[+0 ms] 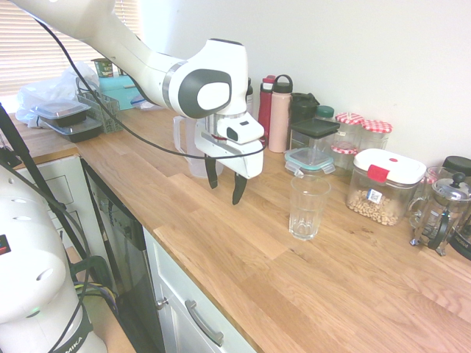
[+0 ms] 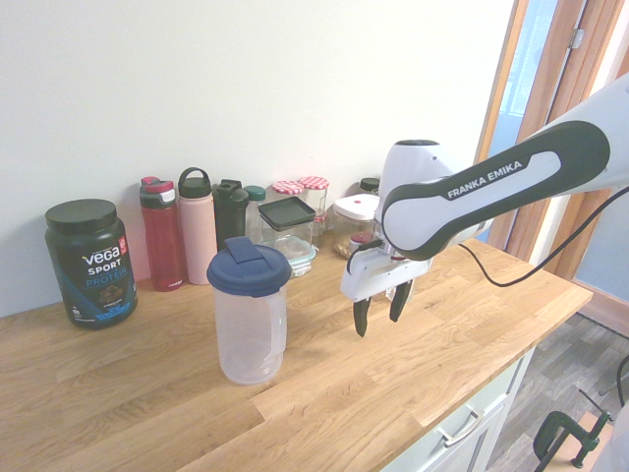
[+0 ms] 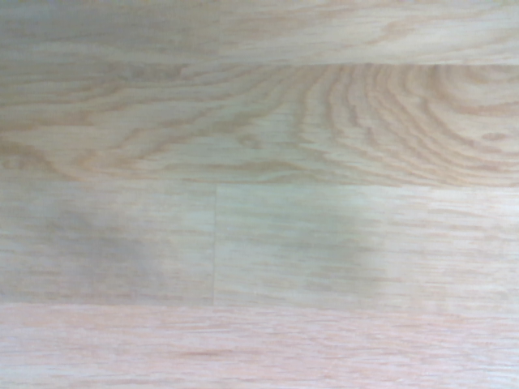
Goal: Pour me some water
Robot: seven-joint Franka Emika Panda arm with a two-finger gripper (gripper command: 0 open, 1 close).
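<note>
1. A blue-lidded pitcher (image 2: 251, 334) stands upright on the wooden counter (image 1: 221, 254), between cabinet-side and wall edges.
2. The gripper (image 1: 225, 193), its fingers spread and empty, hovers above.
3. A clear glass (image 1: 307, 209) stands upright between those edges.
4. A white-lidded container (image 1: 383, 190) lines the wall edge.

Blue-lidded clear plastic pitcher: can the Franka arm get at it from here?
Probably yes: the open jaws hang empty beside the blue-lidded clear plastic pitcher, its handle side facing them, nothing visible between.
</note>
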